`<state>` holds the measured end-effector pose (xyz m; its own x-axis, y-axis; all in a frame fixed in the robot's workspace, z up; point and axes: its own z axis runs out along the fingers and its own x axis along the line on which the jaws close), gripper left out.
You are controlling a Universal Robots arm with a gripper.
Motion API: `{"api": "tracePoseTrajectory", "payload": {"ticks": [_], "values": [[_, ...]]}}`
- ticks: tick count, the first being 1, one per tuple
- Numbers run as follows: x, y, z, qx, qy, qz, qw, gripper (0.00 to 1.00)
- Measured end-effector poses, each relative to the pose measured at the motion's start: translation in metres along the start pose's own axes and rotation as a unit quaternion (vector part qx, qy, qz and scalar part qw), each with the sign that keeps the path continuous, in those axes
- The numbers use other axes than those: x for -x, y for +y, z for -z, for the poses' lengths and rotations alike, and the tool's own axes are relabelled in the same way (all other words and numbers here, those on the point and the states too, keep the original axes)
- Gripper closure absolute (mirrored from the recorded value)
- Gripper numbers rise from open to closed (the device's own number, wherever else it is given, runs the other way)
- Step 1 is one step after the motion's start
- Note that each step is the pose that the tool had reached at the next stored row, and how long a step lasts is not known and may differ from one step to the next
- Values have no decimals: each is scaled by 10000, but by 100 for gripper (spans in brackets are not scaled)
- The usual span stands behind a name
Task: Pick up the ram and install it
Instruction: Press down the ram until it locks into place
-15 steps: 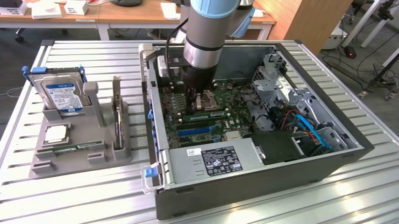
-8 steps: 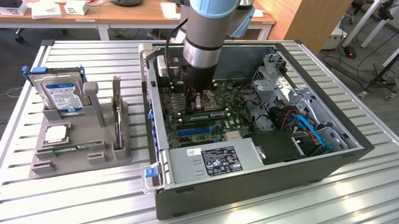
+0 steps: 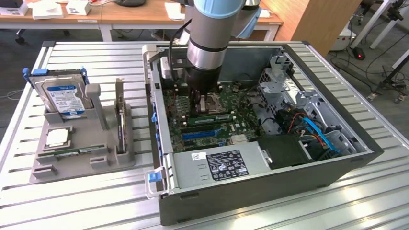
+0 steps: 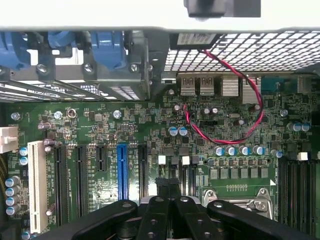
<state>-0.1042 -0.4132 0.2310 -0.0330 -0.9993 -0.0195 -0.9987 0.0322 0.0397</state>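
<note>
The ram (image 3: 78,151), a thin green stick with dark chips, lies flat in the front of the grey holder (image 3: 45,167) on the table, at the exterior view's left. My gripper (image 3: 206,99) hangs inside the open computer case (image 3: 255,191), far from that stick, over the motherboard (image 4: 100,130) beside the CPU socket (image 4: 235,200). In the wrist view its black fingers (image 4: 156,210) meet at the gripper (image 4: 167,187), shut, with no green stick between them. The dark memory slots (image 4: 300,185) lie on both sides of the socket. Among the slots in front of the arm is a green strip (image 3: 214,117); it is another ram stick.
A blue-labelled hard drive (image 3: 62,98) and a card (image 3: 119,120) stand upright in the holder. Inside the case are the power supply (image 3: 221,165), blue cables (image 3: 319,136), a drive cage (image 3: 281,81) and a red-black wire (image 4: 250,95). Case walls close in around the arm.
</note>
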Motion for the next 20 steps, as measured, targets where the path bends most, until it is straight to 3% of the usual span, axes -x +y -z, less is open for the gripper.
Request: {"api": "tracePoseTrajectory", "payload": {"ticks": [20], "values": [[-3,17,-55,1,2,1,10000,91]]}}
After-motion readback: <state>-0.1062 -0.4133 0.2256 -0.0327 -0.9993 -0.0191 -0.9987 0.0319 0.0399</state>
